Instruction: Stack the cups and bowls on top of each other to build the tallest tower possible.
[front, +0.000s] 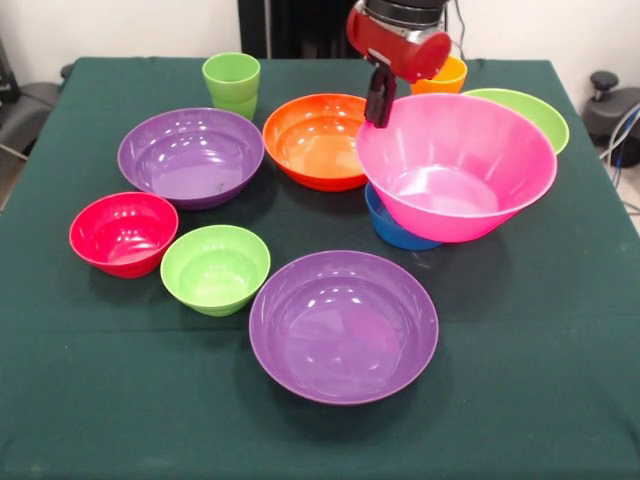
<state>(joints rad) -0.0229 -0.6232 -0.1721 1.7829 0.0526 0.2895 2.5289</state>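
Observation:
My gripper (380, 108) is shut on the far left rim of the huge pink bowl (455, 165) and holds it tilted, off the table. The pink bowl is empty and hangs over the small blue bowl (392, 232), hiding most of it. One large purple bowl (343, 325) sits at the front, another (190, 155) at the left. The large orange bowl (316, 140) is just left of the gripper. The large lime green bowl (530, 112) shows behind the pink one. The small red bowl (124, 232) and small lime green bowl (215, 268) sit at the front left. The light green cup (231, 85) stands at the back. The orange cup (448, 76) is partly hidden behind the gripper.
A dark green cloth (540, 380) covers the table. The robot's black pedestal (290, 28) stands beyond the far edge. Dark chair parts (612, 105) show off the table's right side.

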